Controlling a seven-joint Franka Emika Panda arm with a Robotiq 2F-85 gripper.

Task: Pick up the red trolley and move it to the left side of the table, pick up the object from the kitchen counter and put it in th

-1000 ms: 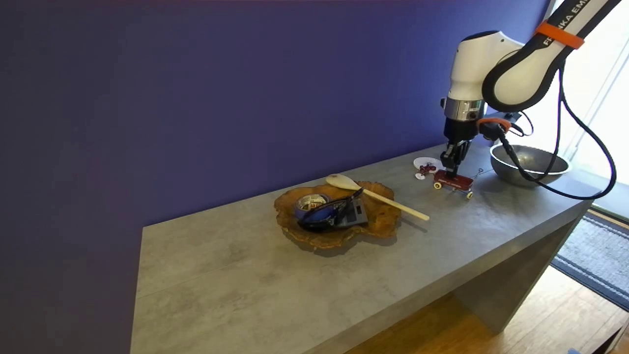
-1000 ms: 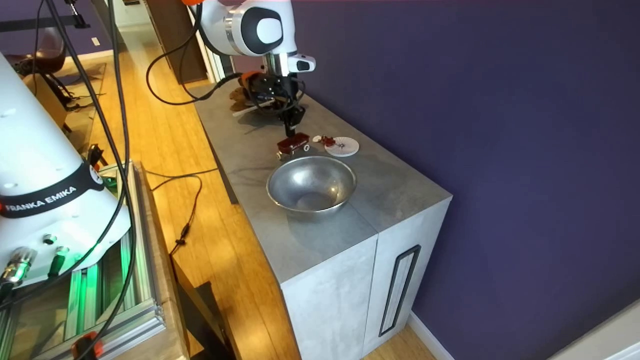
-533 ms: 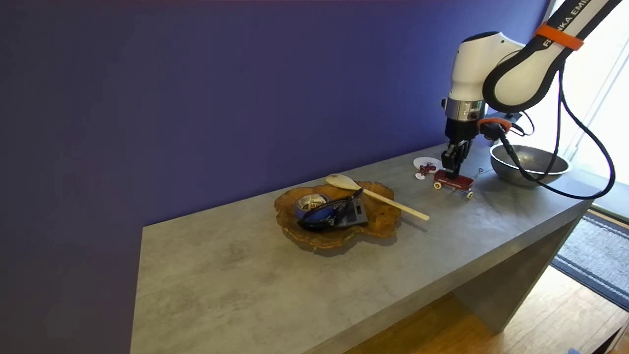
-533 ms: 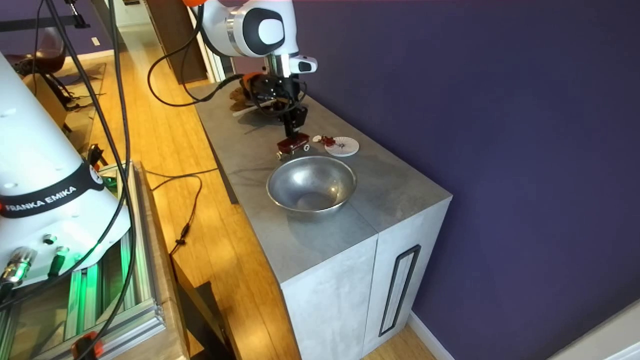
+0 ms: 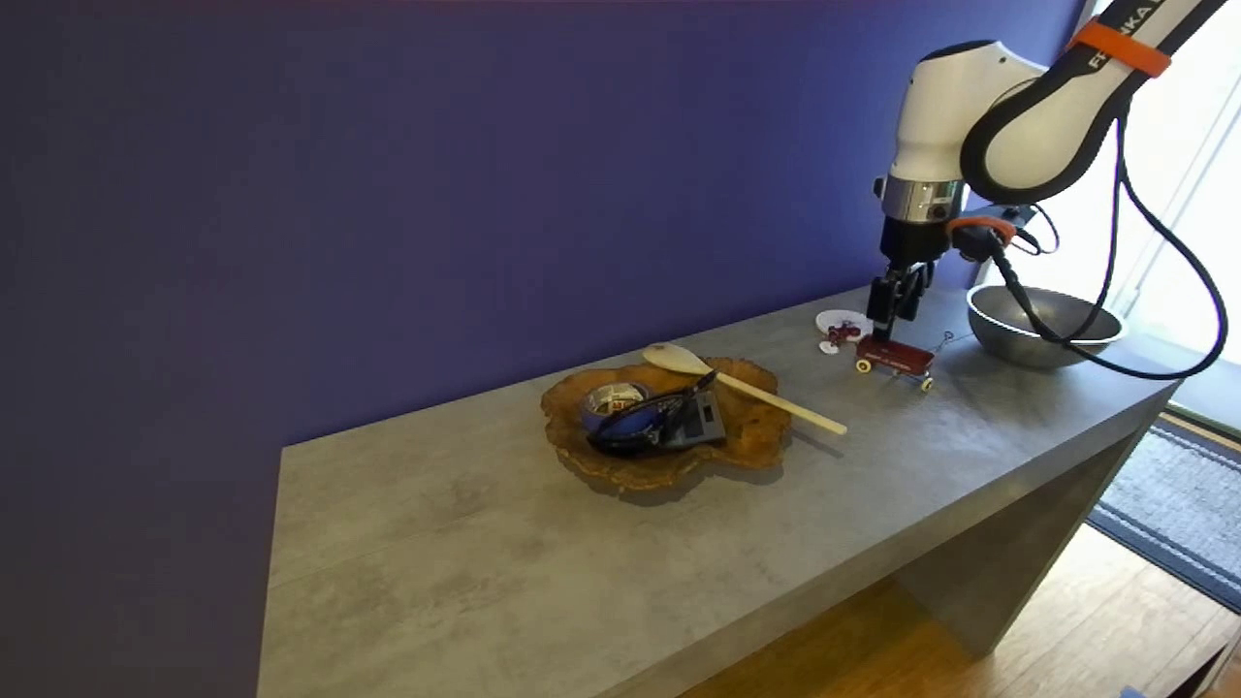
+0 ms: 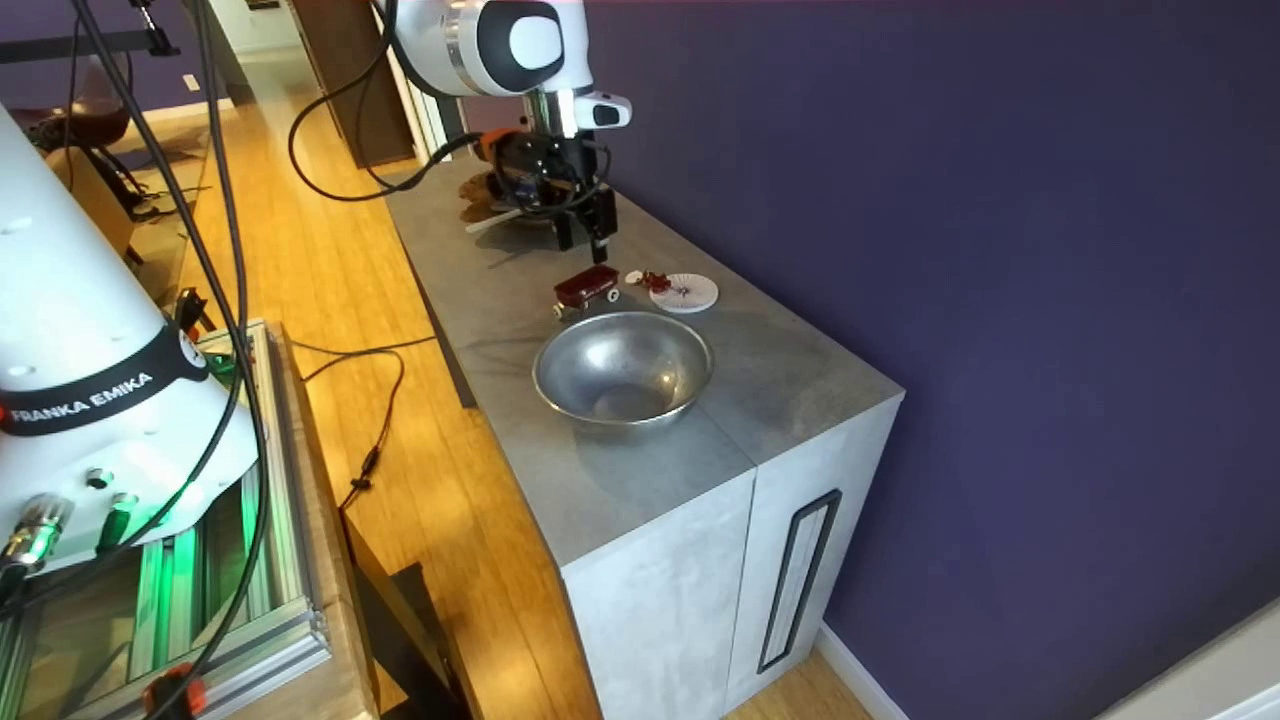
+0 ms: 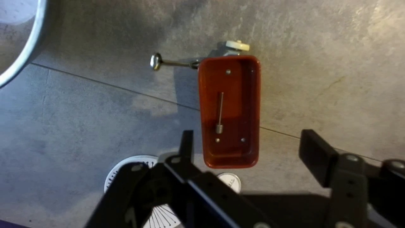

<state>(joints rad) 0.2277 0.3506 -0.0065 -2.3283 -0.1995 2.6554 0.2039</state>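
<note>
Hovering over the long grey concrete-look table (image 5: 436, 543), the black two-finger gripper (image 6: 583, 243) had its fingers spread wide. The small dark-red, open-topped oblong trolley (image 7: 232, 110) sat lower, showing between the fingertips in the wrist view, closer to one than the other. In an exterior view a narrow gap showed between fingertip and trolley. Trolley stood upright on cream wheels (image 5: 863, 366) on the tabletop, its thin silver handle (image 7: 175, 63) sticking out toward the round steel bowl (image 6: 620, 350). Bowl was near the trolley, not touching. A thin metal rod (image 7: 221, 109) with a thicker end lay in the trolley bed.

Wall side of the trolley: flat round white dish (image 6: 690, 292) with dark spoke-like lines, plus a small red piece (image 5: 842, 333), too small to make out, and a small white disc (image 7: 231, 180) just beside one trolley end.

Well apart along the table, a ragged-edged brown wooden platter (image 5: 756, 438) held a blue tape roll (image 5: 613, 397), a black item (image 5: 620, 446), unidentifiable, and a flat grey item (image 5: 703, 424). Pale wooden spoon (image 5: 679, 359) lay across the platter, handle reaching past its edge. Purple wall (image 5: 436, 213) stood behind.
</note>
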